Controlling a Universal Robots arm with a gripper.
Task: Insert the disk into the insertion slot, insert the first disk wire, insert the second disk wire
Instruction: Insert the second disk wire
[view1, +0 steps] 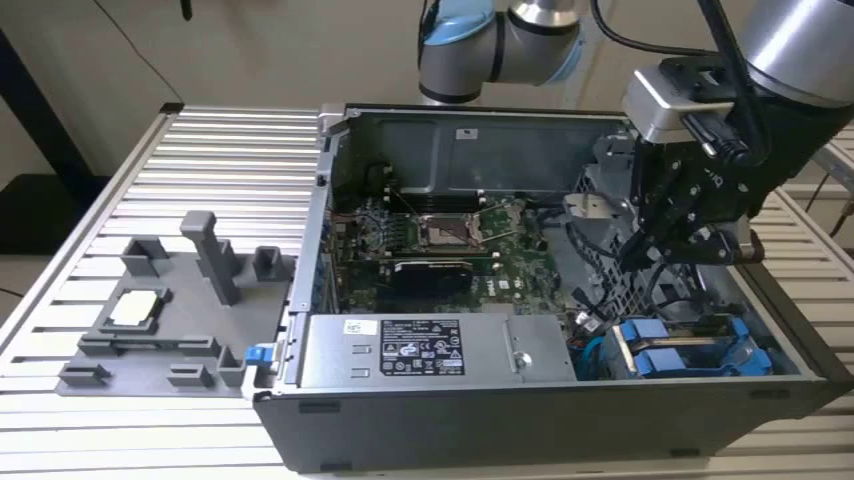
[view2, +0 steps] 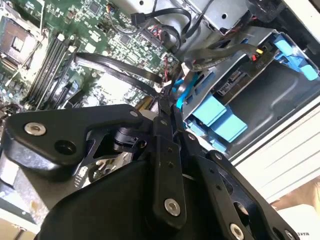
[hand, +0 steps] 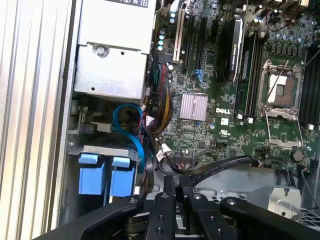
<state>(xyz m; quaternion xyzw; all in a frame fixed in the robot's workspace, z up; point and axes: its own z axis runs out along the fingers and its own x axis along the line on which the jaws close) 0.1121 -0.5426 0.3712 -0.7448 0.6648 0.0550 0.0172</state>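
Two blue tabs mark the disk (view1: 654, 358), seated in the insertion slot (hand: 100, 149). Gripper (view2: 169, 104) hangs over nearby cables (view2: 125, 70), fingers not quite shut; cannot tell if anything is pinched.

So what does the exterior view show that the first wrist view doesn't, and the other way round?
The exterior view adds the arm itself, the whole case from outside, and a grey jig beside it on the exterior view's left. The first wrist view adds a close look at a small silver heatsink and a looping blue cable. Both show the gripper, the motherboard, its socket, the power supply and two blue carriers.
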